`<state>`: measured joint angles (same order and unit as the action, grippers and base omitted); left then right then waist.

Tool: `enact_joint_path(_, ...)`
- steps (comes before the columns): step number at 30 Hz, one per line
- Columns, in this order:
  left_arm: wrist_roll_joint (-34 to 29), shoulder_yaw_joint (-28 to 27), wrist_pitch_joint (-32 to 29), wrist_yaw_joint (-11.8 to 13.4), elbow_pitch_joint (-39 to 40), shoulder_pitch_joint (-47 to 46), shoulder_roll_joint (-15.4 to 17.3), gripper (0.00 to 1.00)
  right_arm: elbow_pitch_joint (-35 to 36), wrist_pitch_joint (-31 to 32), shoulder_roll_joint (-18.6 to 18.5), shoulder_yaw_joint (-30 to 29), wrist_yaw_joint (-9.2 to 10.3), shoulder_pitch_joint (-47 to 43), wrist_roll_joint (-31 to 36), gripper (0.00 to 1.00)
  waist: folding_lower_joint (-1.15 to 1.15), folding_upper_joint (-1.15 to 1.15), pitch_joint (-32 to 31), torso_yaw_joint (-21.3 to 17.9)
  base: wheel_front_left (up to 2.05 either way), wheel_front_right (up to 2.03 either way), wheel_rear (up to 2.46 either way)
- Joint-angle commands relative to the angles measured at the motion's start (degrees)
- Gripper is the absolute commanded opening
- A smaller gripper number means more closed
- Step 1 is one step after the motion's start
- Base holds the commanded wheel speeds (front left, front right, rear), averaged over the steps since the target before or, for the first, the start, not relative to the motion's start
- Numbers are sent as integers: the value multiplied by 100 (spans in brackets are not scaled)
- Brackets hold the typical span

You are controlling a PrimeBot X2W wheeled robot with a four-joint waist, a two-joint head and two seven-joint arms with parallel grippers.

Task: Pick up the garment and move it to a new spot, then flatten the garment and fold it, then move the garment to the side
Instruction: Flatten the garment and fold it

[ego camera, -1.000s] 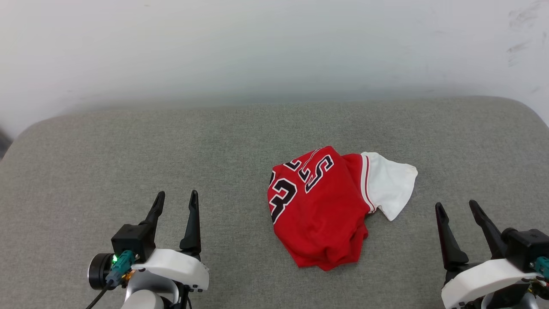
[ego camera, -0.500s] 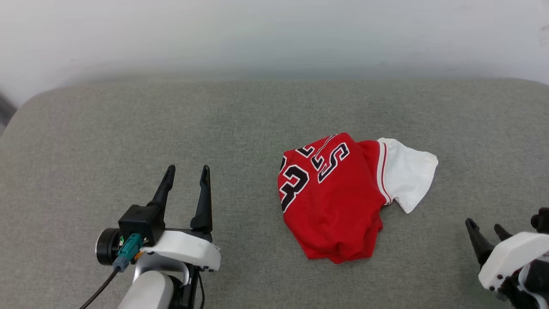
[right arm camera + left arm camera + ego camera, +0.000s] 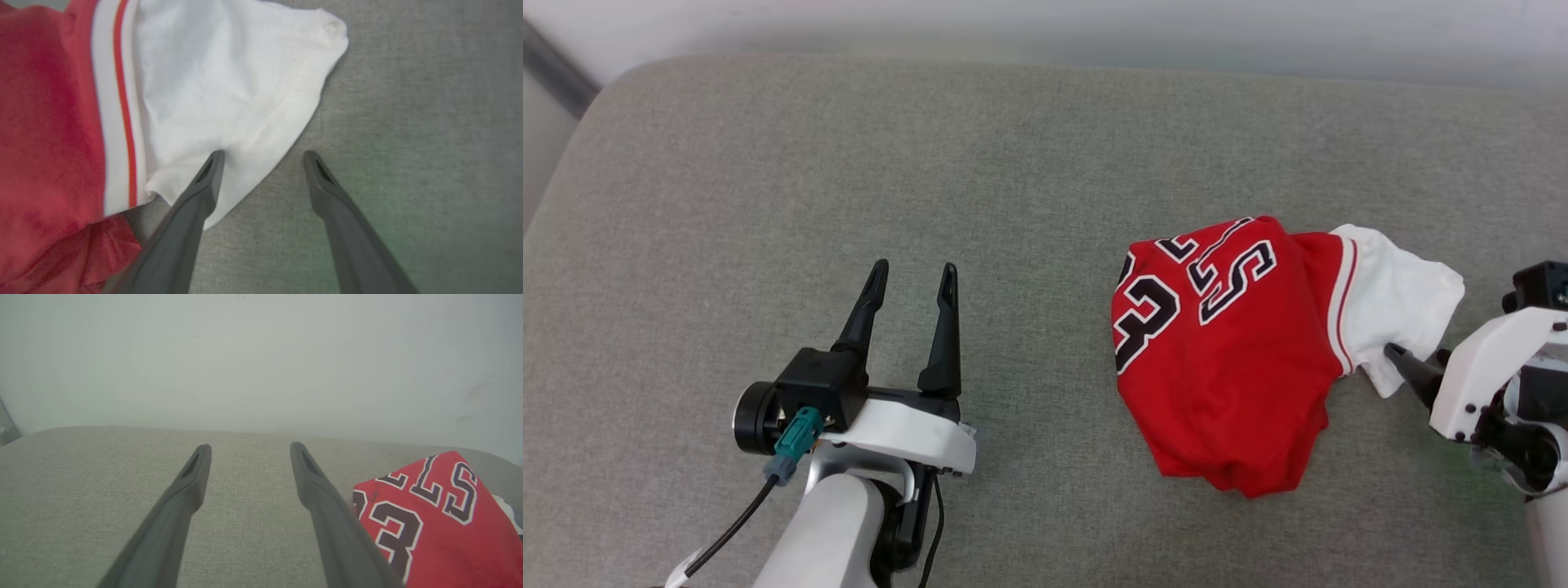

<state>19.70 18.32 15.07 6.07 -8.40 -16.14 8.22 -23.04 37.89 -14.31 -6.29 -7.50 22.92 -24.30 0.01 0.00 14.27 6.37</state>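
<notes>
A: Head view: shirt (image 3: 1225, 359) lies bunched right of centre on the bench (image 3: 768, 163). Change?
B: Yes, the right fingers (image 3: 204, 183), wide, have dropped to the white sleeve (image 3: 229, 90); left fingers (image 3: 943, 327) wide, idle. Pickup looks imminent.

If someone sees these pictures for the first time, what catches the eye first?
A crumpled red jersey with a black 23 lies right of centre on the grey cushion. Its white sleeve points toward the open right gripper, one finger over the sleeve's edge. The open left gripper stands apart, left of the jersey.
</notes>
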Motion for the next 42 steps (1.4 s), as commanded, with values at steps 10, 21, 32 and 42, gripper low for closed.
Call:
enact_joint_path(10,-202,-153,14,-141,-40,-132,-174,100,-1258,348,122,479,1,270,-353,0,-1,0,194,144,0,0,0)
enact_joint_path(21,-298,-380,14,-203,-175,130,-170,100,-266,-1152,-578,760,2,697,-260,0,-1,0,-173,-283,0,0,0)
enact_joint_path(32,-249,-481,14,-209,-281,387,-102,100,890,-1048,-206,-1192,2,-1281,325,0,-1,0,-454,-739,0,0,0)
enact_joint_path(42,-182,-509,14,-208,-377,419,-50,100,466,-1508,649,-1514,2,-2183,403,100,-1,0,-514,-810,0,0,0)
